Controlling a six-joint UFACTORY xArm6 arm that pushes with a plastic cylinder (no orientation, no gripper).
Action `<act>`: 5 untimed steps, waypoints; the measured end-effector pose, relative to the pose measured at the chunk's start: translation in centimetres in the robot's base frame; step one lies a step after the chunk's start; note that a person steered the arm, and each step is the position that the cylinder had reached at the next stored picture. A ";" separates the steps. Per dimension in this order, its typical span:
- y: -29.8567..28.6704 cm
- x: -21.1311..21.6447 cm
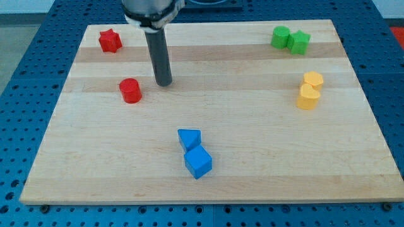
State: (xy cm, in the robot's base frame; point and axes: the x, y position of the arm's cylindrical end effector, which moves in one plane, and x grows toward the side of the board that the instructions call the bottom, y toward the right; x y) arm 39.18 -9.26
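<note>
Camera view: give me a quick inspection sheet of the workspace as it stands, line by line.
Surface: light wooden board lying on a blue perforated table.
Blocks: red star at the view's top left; red cylinder below it; blue triangular block touching blue cube near the view's bottom centre; two green blocks side by side at top right, shapes unclear; two yellow blocks, one just above the other, at the right.
Clutter: nothing seen.
End effector: no gripper; my tip rests on the board just right of the red cylinder, a small gap between them.
Cables: nothing seen.
Surroundings: only the blue table around the board.
</note>
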 end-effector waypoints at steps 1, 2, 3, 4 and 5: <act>-0.2 1.4; -0.9 6.0; -1.6 6.1; -3.4 4.8; -4.6 1.9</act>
State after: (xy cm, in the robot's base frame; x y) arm 41.11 -13.87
